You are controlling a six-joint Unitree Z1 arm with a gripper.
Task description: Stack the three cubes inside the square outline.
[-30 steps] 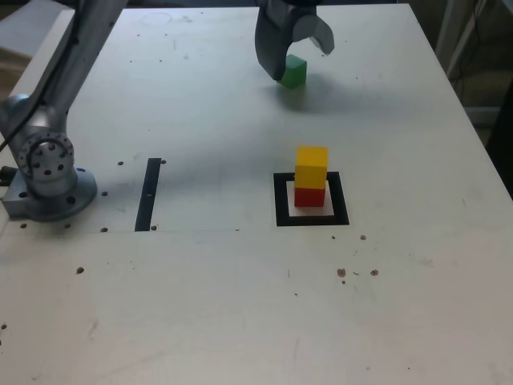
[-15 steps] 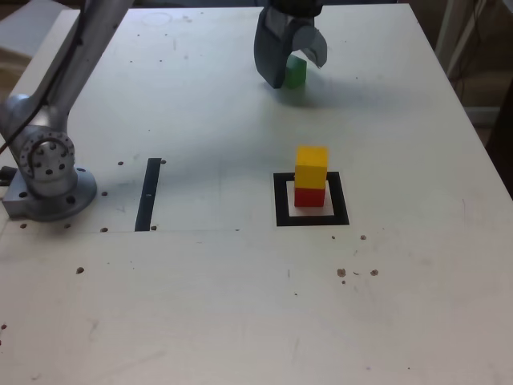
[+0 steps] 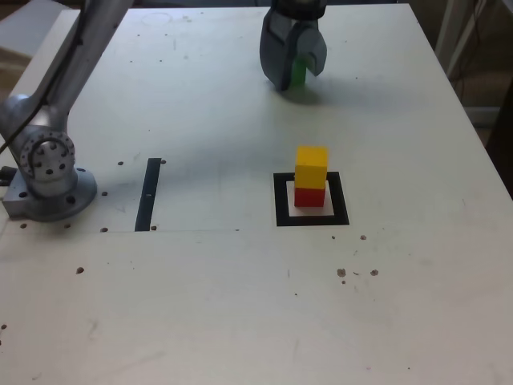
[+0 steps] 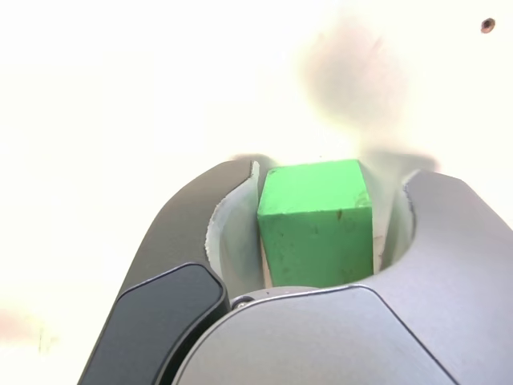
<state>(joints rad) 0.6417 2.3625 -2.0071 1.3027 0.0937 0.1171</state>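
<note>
Exterior view: the gripper (image 3: 294, 70) stands at the far side of the table (image 3: 240, 305), at about 12 o'clock from the stack, and its grey jaws cover most of the green cube (image 3: 299, 70), of which only a narrow bright strip shows between them. Whether that cube rests on the table or is raised cannot be told from this view. The arm (image 3: 76, 56) runs off the upper edge of the frame, so its middle section is cut off; its round base (image 3: 50, 172) sits at about 9 o'clock from the stack, well apart. Wrist view: the tabletop is washed out to near white and gives little detail, and the lower part of the green cube (image 4: 317, 224) is hidden behind the gripper body. The jaws stand narrow, curved around the cube on either side; one jaw looks to be against the cube's face, while a slim gap seems to remain at the other, so a firm hold cannot be confirmed. The cube is plain matte green with sharp edges and one small dark speck on its near face. In the exterior view the yellow cube (image 3: 311, 167) sits squarely on the red cube (image 3: 309, 196), both upright inside the square outline (image 3: 278, 200), a thick black frame with a pale centre. A narrow black strip (image 3: 148, 194) lies at 9 o'clock from the outline, apart from it.
</note>
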